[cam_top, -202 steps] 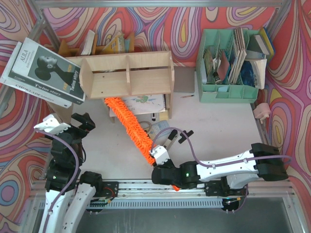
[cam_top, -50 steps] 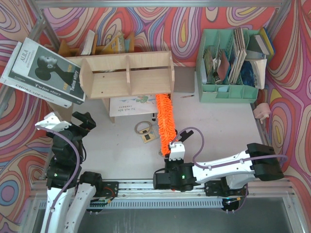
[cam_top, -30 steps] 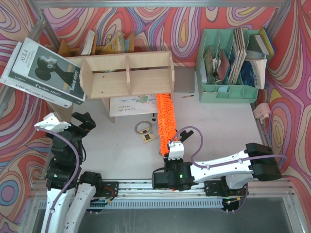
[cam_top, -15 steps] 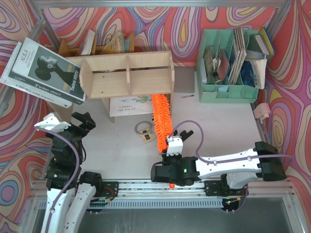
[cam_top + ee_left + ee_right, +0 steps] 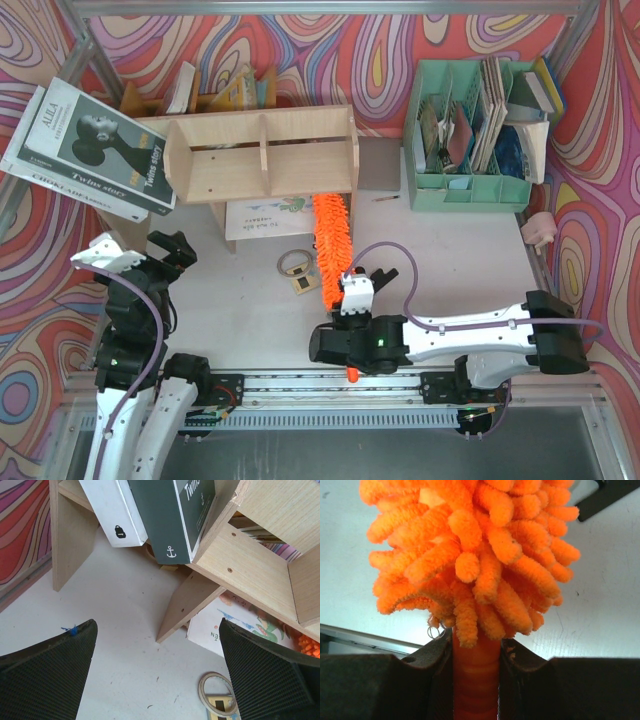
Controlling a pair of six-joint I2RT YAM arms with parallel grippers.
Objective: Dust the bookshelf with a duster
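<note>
The bookshelf [image 5: 260, 155] is a low plywood unit with two compartments, standing at the back left on side legs. The orange fluffy duster [image 5: 330, 245] lies almost straight towards it, its head end reaching under the shelf's right end. My right gripper [image 5: 353, 298] is shut on the duster's handle just behind the fluff, and the handle's end sticks out near the rail. The right wrist view shows the duster [image 5: 470, 545] filling the frame above my right gripper [image 5: 476, 680]. My left gripper [image 5: 140, 250] stands open at the left, holding nothing. The left wrist view shows the bookshelf [image 5: 250, 555] and my left gripper [image 5: 157, 680].
A mint-green organiser [image 5: 470, 150] full of books stands at the back right. Large books [image 5: 95, 150] lean against the shelf's left end. A picture book [image 5: 265, 215] lies under the shelf. A tape ring [image 5: 293, 263] lies on the table left of the duster.
My right gripper has moved a little up the table with the duster. Its head has swung to the right under the shelf's right end. The left arm has not moved.
</note>
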